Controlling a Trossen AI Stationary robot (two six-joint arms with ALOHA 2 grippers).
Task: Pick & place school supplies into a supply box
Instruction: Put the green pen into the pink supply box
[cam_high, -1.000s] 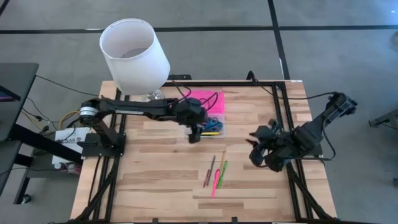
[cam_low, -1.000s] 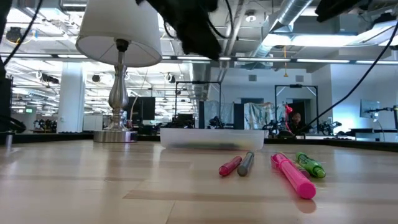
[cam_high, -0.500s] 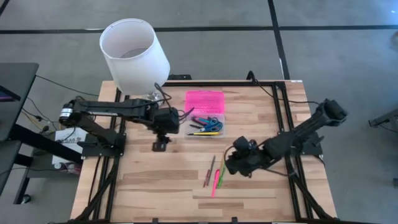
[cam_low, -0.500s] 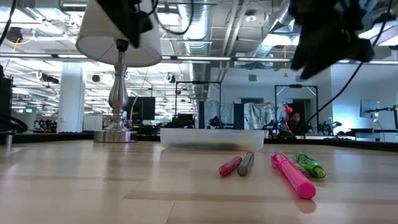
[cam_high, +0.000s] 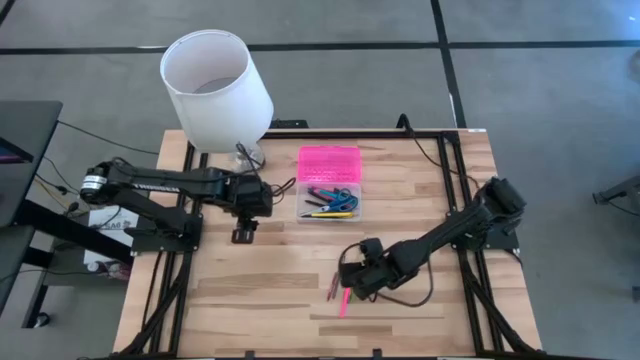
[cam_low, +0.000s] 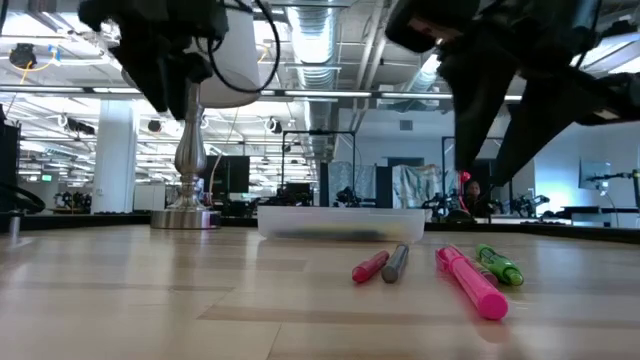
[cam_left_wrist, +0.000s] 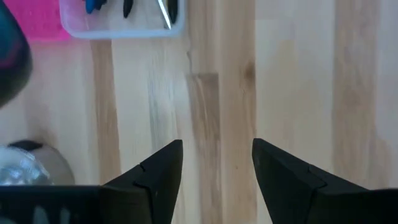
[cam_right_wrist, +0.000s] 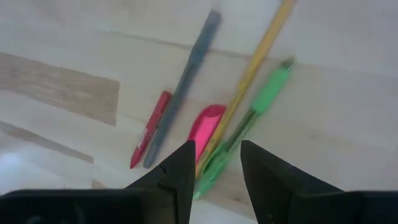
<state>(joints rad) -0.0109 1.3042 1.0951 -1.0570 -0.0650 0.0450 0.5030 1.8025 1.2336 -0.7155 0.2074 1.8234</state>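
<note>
Right jaws poised over the loose pens; box waits open nearby.

The right gripper (cam_high: 352, 280) hangs above a small cluster of school supplies (cam_right_wrist: 211, 118) on the worktop (cam_high: 250, 300), its jaws apart and empty, lined up along a yellow pencil (cam_right_wrist: 252, 68) and just over a pink marker (cam_right_wrist: 205, 127), which looks like the approach for a pinch. A green pen (cam_right_wrist: 249, 118), a grey pen (cam_right_wrist: 186, 81) and a red pen (cam_right_wrist: 149, 130) lie just beside these. The supply box (cam_high: 330, 185) sits well apart toward the lamp (cam_high: 215, 90), pink lid folded back, several items already inside. The left gripper (cam_left_wrist: 214, 165) waits beside the box over bare wood, jaws apart, likely kept clear of the right arm's path.
</note>
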